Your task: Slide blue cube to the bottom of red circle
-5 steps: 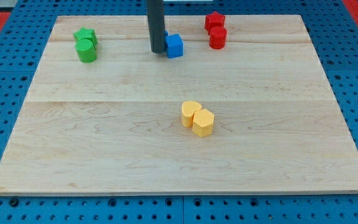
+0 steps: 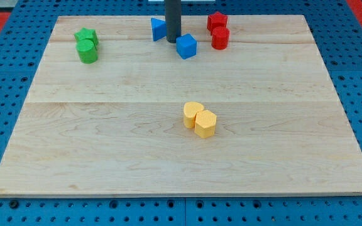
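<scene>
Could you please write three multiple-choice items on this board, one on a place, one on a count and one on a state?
1. Where is my tip relative to the blue cube?
A. on its left, toward the view's top
B. on its right
C. far below it
2. How many red blocks are there?
A. one
B. two
C. three
3. How do the two yellow blocks stand?
A. stacked
B. far apart
C. side by side, touching

A: the rod ends just up-left of the cube.
B: a red star and a red circle.
C: the yellow blocks sit pressed together.
</scene>
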Controlling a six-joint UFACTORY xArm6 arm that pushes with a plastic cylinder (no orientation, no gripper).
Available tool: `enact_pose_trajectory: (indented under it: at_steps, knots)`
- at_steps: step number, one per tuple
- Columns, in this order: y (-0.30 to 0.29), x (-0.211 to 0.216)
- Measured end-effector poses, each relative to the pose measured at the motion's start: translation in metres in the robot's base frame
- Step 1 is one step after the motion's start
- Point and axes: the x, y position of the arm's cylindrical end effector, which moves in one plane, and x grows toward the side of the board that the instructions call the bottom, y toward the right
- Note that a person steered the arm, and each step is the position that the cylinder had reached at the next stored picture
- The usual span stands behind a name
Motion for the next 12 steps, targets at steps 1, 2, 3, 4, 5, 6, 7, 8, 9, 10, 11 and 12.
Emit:
enact_pose_trajectory:
  at_steps: [1,2,3,4,5,6,7,8,9,10,11,12]
  knots:
    - [0.022,0.013]
    - [0.019,0.015]
    - [0.016,0.029]
    - [0.016,0.034]
    - [0.002,0.034]
    - [0.006,0.038]
    - [0.037,0.042]
    - [0.047,0.052]
    - [0.05,0.068]
    - [0.064,0.091]
    - [0.071,0.107]
    - [0.09,0.105]
